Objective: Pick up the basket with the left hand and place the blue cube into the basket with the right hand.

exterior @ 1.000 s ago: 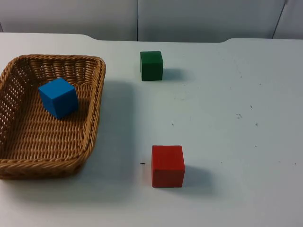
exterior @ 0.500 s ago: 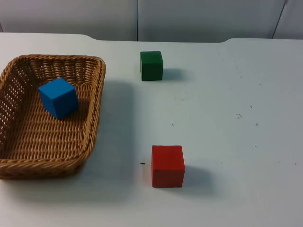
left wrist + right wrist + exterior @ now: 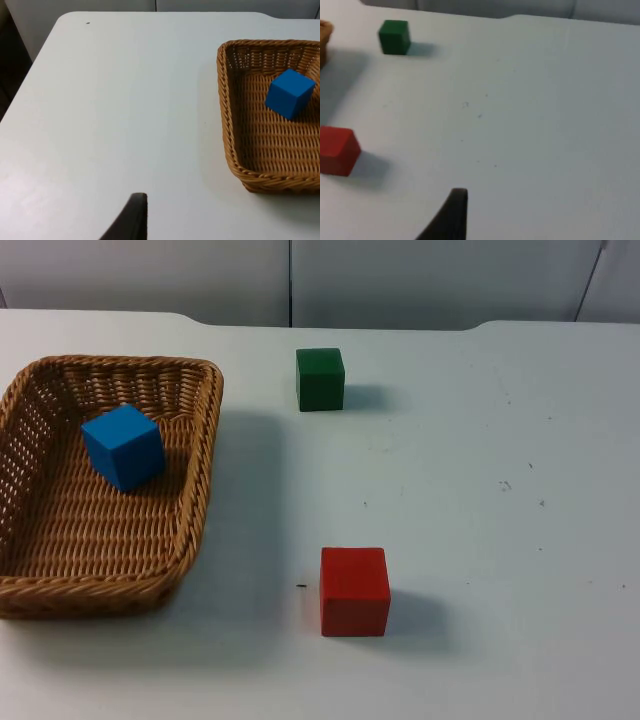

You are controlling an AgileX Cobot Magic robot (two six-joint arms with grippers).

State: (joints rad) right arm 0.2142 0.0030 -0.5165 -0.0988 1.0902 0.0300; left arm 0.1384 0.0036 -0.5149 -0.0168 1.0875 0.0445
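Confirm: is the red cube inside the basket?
No, the red cube sits on the table, apart from the basket, which holds the blue cube.

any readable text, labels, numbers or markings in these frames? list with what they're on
None: there is no text to read.
blue cube: plain faces, no print.
green cube: plain.
red cube: plain.
basket: bare wicker, no tag.
table: only small dark specks, not characters.
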